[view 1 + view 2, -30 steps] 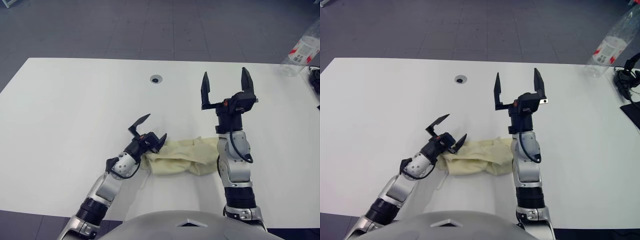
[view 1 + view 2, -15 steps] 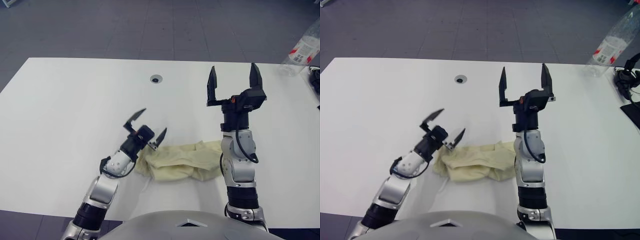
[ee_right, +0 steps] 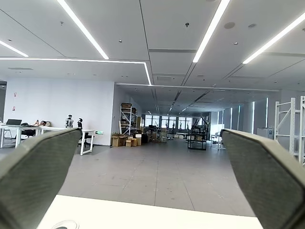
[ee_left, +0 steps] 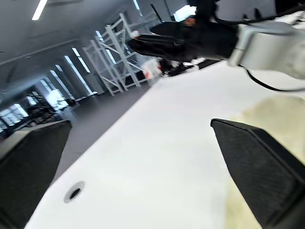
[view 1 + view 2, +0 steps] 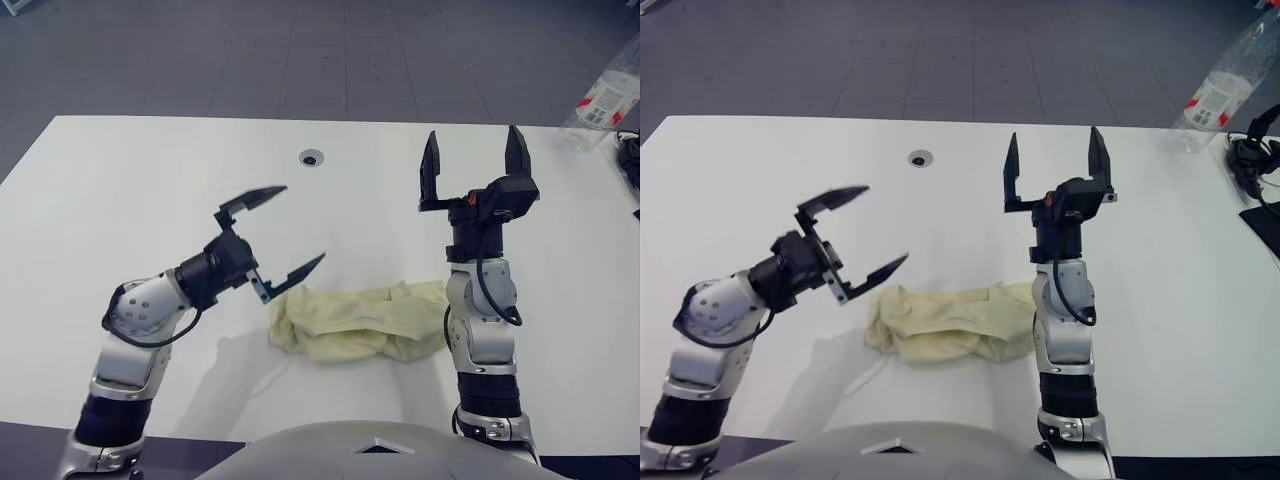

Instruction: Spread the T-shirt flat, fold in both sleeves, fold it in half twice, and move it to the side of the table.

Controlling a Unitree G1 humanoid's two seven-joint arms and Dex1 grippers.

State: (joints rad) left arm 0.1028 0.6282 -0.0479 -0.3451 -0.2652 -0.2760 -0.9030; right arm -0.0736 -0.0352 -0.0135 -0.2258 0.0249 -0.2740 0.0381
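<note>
A pale yellow T-shirt [image 5: 355,320] lies bunched in a long crumpled heap near the front of the white table [image 5: 150,190]. My left gripper [image 5: 272,232] hangs open above the table just left of the shirt's left end, holding nothing. My right gripper [image 5: 474,163] points upward, open and empty, above the shirt's right end, with its forearm [image 5: 478,320] standing beside the cloth. In the left wrist view the shirt [image 4: 274,119] shows past one finger [image 4: 257,167].
A round cable hole [image 5: 313,157] sits in the table at the back centre. A clear plastic bottle [image 5: 603,100] lies at the back right corner, with black cables [image 5: 1250,150] beside it. The left half of the table is bare.
My left gripper lifted away from the shirt's left end and drew back to the left, still open. The right gripper rose slightly and shifted right. The shirt's left end stayed crumpled.
</note>
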